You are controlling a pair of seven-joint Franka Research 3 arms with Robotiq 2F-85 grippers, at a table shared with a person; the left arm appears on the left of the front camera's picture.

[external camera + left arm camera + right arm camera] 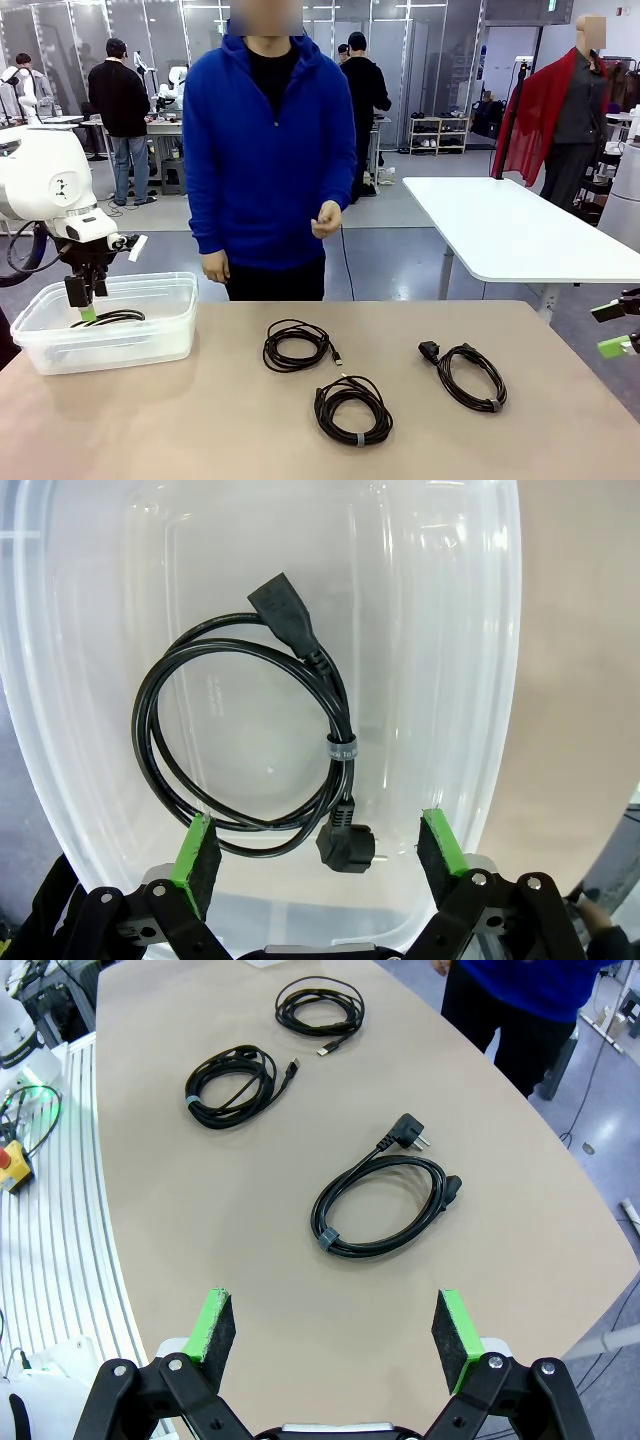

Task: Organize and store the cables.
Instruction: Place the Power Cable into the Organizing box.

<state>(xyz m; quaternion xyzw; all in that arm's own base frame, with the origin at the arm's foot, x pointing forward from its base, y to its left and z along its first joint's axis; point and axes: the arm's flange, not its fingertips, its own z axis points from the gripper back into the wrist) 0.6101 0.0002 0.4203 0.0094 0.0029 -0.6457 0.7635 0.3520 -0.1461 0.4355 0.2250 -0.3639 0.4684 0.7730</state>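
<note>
Tan tabletop [200,430], rounded at the corners, broad and mostly bare. A person in a blue hooded top [268,150] stands at the far edge, hands off the surface.

Clear plastic bin [170,345] at the tabletop's left side, lidless, walls see-through. It holds one cable [300,630]: a thin black cord in a loose round coil, flat on the bin floor, with a small band on one side, a straight socket end and an angled plug end.

Left claw [88,305] hangs over the bin, released, green pads spread wide, the coil below and apart from them. Right claw [332,1305] sits at the tabletop's right side, also released and gripping nothing.

Open surface lies between the bin and the loose cords, and along the near edge.

Three more black coils lie on the tabletop, well apart from one another:
- left coil [268,348], thin, small connector trailing right
- front coil [355,438], thicker winding, grey band, nearest the near edge
- right coil [327,1238], banded, angled plug pointing away from the ring, nearest the right claw.
</note>
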